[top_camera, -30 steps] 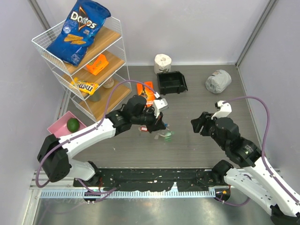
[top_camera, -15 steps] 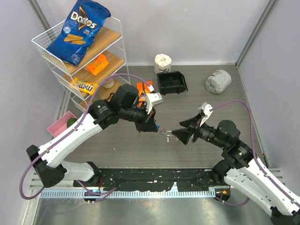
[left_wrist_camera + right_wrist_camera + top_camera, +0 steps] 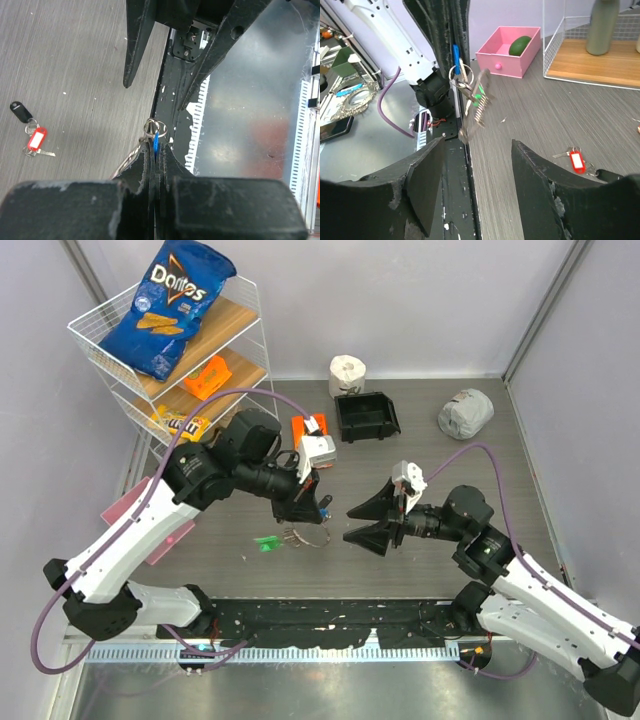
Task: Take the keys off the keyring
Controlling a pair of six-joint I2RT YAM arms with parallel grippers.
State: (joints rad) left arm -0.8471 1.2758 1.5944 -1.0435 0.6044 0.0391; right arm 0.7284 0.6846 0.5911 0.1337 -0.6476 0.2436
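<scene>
My left gripper is shut on a blue key tag and holds it above the table. The silver keyring pokes out just past its fingertips. In the right wrist view the keyring dangles below the blue tag, with a green tag and silver keys swinging from it. My right gripper stands open, facing the bunch from the right, a short way off it. A red-tagged key and a black-tagged key lie loose on the table.
A wire shelf with a chip bag stands at the back left. Below it a pink tray holds a green fruit. An orange packet, black bin, paper roll and grey crumpled bundle sit at the back.
The left arm has lifted and drawn back left with the bunch. The right gripper has swung in from the right to face it. The green tag now hangs out to the lower left.
</scene>
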